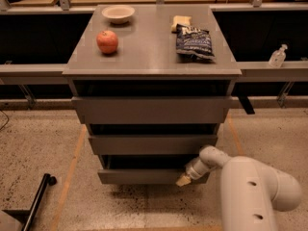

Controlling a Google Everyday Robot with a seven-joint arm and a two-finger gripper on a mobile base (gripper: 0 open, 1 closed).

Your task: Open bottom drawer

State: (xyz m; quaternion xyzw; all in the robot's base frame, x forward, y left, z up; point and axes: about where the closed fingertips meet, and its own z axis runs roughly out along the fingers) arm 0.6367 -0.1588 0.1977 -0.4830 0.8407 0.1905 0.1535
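The bottom drawer (144, 176) is the lowest of three grey fronts under the tabletop (149, 42). The hand (184, 179) is at its right end, seemingly touching the front; whether it is clenched or released I cannot tell. An apple (107, 41) lies on the tabletop.

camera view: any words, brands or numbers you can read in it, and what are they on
Dark blue crinkled chip bag: white lettering near its top edge, too blurred to read.
Small clear plastic bottle at far right: any label is too small to read.
Plain grey bottom drawer and the beige-tipped gripper at its right end: no text visible.
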